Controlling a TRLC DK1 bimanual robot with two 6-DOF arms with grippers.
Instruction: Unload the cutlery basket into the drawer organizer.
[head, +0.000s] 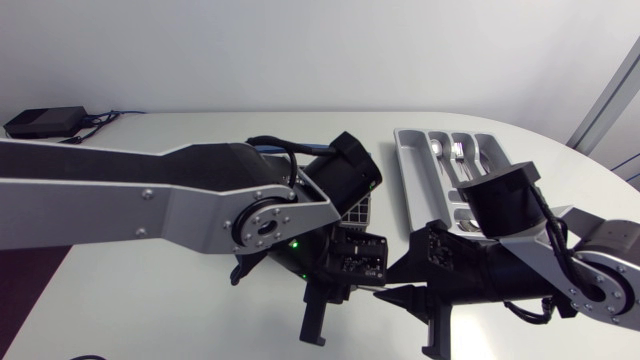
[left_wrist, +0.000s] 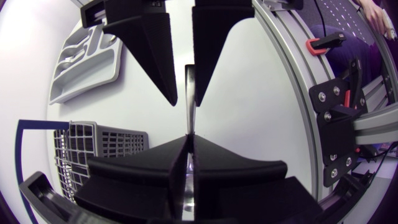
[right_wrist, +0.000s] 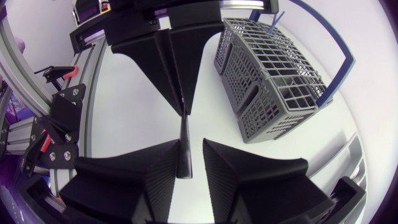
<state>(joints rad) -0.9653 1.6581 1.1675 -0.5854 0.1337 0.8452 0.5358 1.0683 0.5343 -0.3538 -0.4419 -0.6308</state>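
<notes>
Silver and slim, a piece of cutlery (left_wrist: 190, 99) was held over the white counter (head: 150, 300) between two robot grippers, seen edge-on so that its kind could not be told. The left gripper (left_wrist: 188, 146) had its jaws clamped on one end of the piece, pressing it from both sides. The right gripper (right_wrist: 191, 148) faced it tip to tip with its jaws apart. The other end of the piece lay in the gap, close against one jaw, though whether it touched could not be told.

Seen from above, the left arm (head: 150, 200) came in from one side edge and the right arm (head: 590, 270) from the other, their wrists close together near the front middle of the counter. The grey cutlery basket (right_wrist: 273, 74), with its blue handle (right_wrist: 339, 68), stood upright on the counter just beside the grippers, partly hidden behind the left arm from above. The grey drawer organizer (head: 415, 165) lay farther back on the right side of the counter, apart from the grippers. Several pieces of silver cutlery (head: 447, 150) lay in its long compartments. A small black box (head: 45, 122) with a cable sat at the far left corner.
</notes>
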